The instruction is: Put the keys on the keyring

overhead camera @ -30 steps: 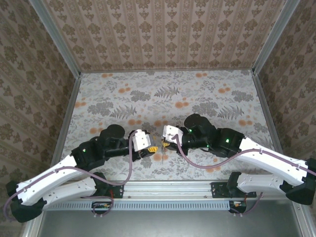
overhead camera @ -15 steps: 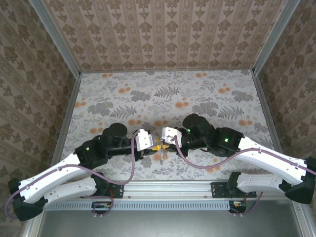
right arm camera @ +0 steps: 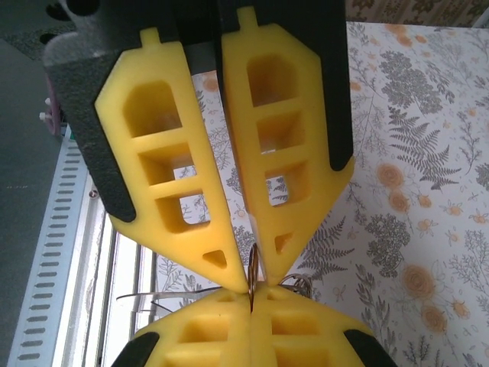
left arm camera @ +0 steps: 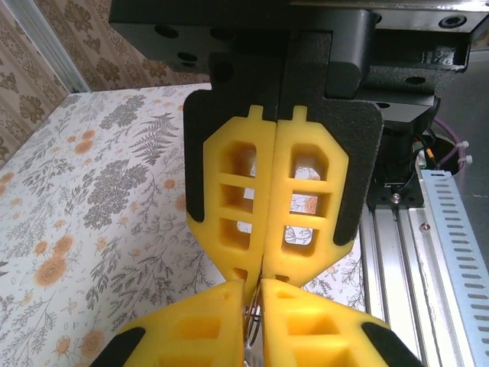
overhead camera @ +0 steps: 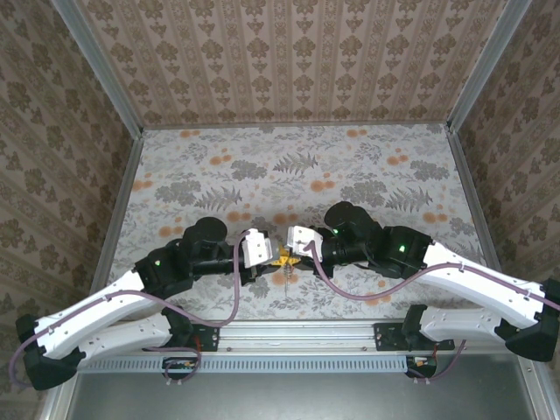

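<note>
Change: left pincer (overhead camera: 278, 261) has slid right and nearly closed, tips now meeting the right pincer (overhead camera: 291, 255).
Top view: keyring (overhead camera: 286, 276) hangs just below the joined tips, lifted off the desk (overhead camera: 367, 166), near middle, probably so the keys can thread on.
Left wrist: right pincer clenched flat; left fingers (left arm camera: 221, 302) are still closing on thin metal.
Right wrist: that metal enters both seams, seemingly the keyring grasped by the right pincer only so far.

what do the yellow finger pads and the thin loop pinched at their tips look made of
The yellow lattice finger pads look like matte moulded or printed plastic, possibly slightly soft: even colour, dull surface, crisp cut-out windows. The thin grey-brown loop pinched at their tips looks like metal with a dull finish: very thin, with a faint glint along its edge.
</note>
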Available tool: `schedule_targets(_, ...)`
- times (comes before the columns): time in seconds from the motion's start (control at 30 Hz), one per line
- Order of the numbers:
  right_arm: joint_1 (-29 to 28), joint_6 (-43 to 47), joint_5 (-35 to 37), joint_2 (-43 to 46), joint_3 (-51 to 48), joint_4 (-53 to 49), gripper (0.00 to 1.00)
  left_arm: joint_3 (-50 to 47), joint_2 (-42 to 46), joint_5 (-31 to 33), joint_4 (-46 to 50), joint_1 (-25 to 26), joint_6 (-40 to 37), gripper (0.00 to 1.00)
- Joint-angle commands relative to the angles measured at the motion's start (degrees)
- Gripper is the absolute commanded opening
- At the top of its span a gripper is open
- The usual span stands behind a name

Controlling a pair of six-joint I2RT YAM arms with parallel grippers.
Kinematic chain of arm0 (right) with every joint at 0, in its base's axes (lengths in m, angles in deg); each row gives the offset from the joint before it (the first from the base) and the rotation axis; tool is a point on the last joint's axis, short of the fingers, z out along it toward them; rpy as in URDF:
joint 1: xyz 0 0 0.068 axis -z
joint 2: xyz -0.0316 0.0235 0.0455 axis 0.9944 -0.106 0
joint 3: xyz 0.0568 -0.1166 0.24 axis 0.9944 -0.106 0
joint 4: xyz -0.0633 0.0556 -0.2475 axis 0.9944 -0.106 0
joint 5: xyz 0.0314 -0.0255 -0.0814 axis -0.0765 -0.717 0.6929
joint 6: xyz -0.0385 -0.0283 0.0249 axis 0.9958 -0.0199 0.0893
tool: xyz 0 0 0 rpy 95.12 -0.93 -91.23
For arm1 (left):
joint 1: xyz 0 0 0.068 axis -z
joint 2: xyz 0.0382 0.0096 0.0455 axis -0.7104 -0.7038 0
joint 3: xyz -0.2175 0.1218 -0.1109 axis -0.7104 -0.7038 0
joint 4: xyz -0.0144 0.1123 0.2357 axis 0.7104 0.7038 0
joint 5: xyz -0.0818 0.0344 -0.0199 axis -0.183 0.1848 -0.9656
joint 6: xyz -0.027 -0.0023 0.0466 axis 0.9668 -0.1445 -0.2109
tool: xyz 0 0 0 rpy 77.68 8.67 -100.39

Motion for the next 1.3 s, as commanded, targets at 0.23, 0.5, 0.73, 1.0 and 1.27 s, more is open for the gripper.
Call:
schedule_targets(0.23,-0.6,0.4,-4.1,3.7,-1.6,5.2,0.0,0.8,-1.0,-3.2,-0.1,0.4,-0.2,0.0)
schedule_targets(0.5,-0.6,-2.7,-8.0,5.6,-5.5,10.6,0.24,-0.4,3.5,-10.8,-7.3,-0.7,3.4,0.0)
schedule_targets(0.73,-0.6,-3.7,-9.4,7.4,-7.3,14.5,0.21,-1.4,6.9,-13.3,-11.6,-0.9,5.3,0.0)
schedule_targets(1.0,-0.6,-4.3,-9.2,7.6,-7.3,15.8,0.01,-4.4,9.3,-14.9,-18.4,-1.1,8.7,0.0)
schedule_targets(1.27,-0.5,-2.5,-4.9,9.4,-6.8,15.5,0.0,-0.2,6.8,-5.9,-2.9,0.0,4.4,0.06)
